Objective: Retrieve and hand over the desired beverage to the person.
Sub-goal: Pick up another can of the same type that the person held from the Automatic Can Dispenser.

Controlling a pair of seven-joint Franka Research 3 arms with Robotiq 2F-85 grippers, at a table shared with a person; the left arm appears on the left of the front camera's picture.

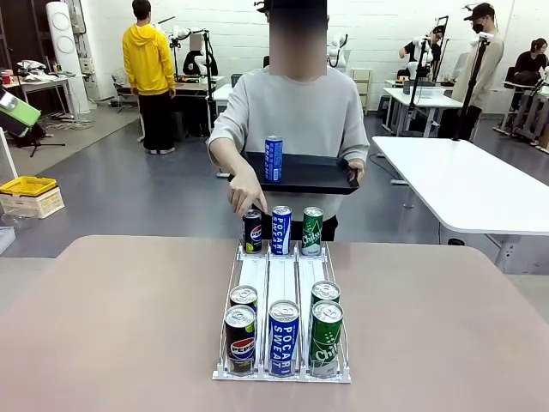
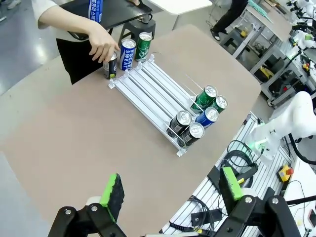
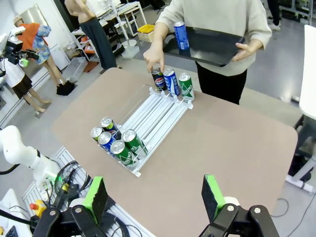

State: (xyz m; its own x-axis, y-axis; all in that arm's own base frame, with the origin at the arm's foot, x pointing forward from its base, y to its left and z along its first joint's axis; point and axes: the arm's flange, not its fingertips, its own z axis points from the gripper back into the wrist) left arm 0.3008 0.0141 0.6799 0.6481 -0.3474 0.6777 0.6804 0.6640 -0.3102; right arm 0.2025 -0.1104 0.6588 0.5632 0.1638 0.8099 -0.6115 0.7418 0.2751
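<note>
The person (image 1: 296,112) in a light grey shirt stands at the far side of the table, holding a black tray (image 1: 317,176) with a blue can (image 1: 273,159) upright on it. Their other hand (image 1: 246,196) rests on top of a black Pepsi can (image 1: 252,232) at the far end of a clear three-lane rack (image 1: 281,275). Beside it stand a blue Pocari Sweat can (image 1: 281,230) and a green can (image 1: 312,230). Several more cans (image 1: 284,336) crowd the rack's near end. My left gripper (image 2: 172,190) and right gripper (image 3: 154,195) hang open high above the table, holding nothing.
The brown table (image 1: 111,326) is bare on both sides of the rack. A white table (image 1: 463,180) stands at the back right. A person in a yellow hoodie (image 1: 147,60) stands far off. Cables and a white arm base (image 2: 291,118) lie off the table's near edge.
</note>
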